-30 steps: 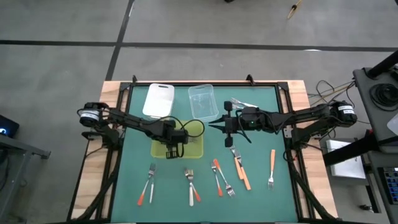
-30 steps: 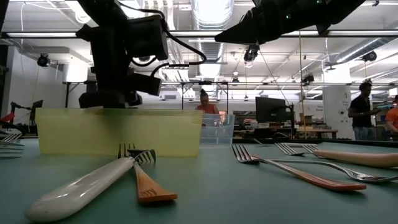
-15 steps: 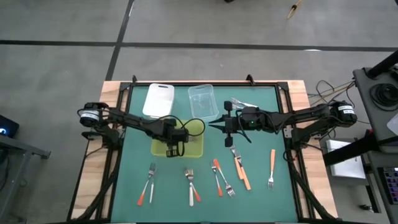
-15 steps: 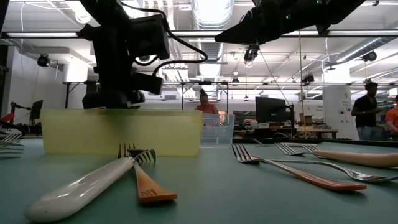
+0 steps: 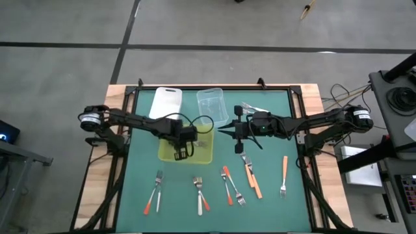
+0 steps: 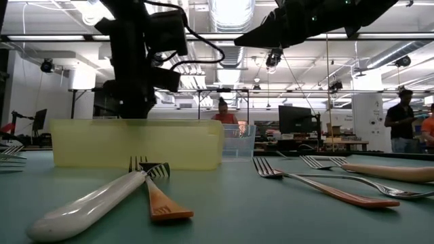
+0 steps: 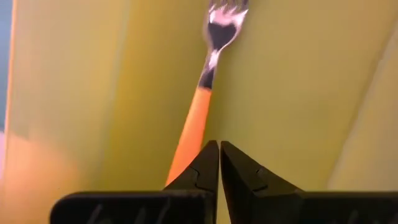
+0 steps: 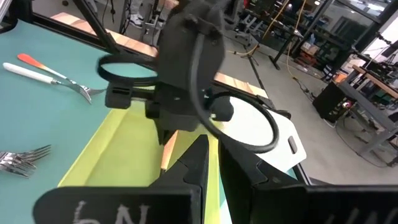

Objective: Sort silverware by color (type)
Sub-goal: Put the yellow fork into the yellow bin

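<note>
Left gripper (image 5: 182, 153) has shifted up-frame over the tray (image 5: 205, 156); right gripper (image 5: 221, 131) unchanged at centre, fingers closed, empty. Low: forks (image 6: 146, 177) lie lower left. Left wrist: fingers together, orange fork (image 7: 202, 99) lies in tray, upper centre.

Left gripper (image 5: 184, 151) covers part of the yellow-green tray (image 5: 207, 156), leaving its right side open. Right gripper (image 5: 224, 132) hangs centre-bench, just beside the clear tub (image 5: 212, 106). Forks (image 5: 200, 194) crowd the front strip; bench (image 5: 273, 104) is bare btwn tray & forks.
</note>
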You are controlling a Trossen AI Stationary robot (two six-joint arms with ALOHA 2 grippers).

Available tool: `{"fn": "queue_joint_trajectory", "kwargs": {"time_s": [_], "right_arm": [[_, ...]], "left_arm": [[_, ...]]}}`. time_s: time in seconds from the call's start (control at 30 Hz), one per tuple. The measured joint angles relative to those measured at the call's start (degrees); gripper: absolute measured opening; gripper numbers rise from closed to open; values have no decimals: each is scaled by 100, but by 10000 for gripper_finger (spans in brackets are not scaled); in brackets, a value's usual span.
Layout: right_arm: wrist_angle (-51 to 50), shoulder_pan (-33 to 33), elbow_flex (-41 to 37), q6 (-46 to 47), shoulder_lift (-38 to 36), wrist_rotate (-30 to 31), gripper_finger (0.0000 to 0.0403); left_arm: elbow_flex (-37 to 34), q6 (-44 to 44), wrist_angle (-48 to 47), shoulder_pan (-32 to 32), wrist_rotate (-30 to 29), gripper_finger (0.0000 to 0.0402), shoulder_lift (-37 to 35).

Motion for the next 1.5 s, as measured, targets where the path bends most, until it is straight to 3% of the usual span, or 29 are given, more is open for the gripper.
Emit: {"fn": "queue_joint_trajectory", "kwargs": {"time_s": [0.2,0.3,0.4,0.57,0.93,1.5], "right_arm": [[-79,-13,1,0,0,1,27],[-83,-13,2,0,0,1,27],[-83,-13,2,0,0,1,27],[-104,-13,2,2,-2,1,27],[-126,-25,2,1,-4,1,27],[-128,-39,2,0,-4,3,27]], "left_arm": [[-8,-1787,-29,323,1011,0,-184],[-7,-2951,23,330,835,0,-265],[-6,-3434,56,207,616,0,-271],[-5,-3586,342,70,301,0,-82],[-5,-3363,529,70,228,0,343],[-93,-3359,621,-10,-3,0,435]]}}
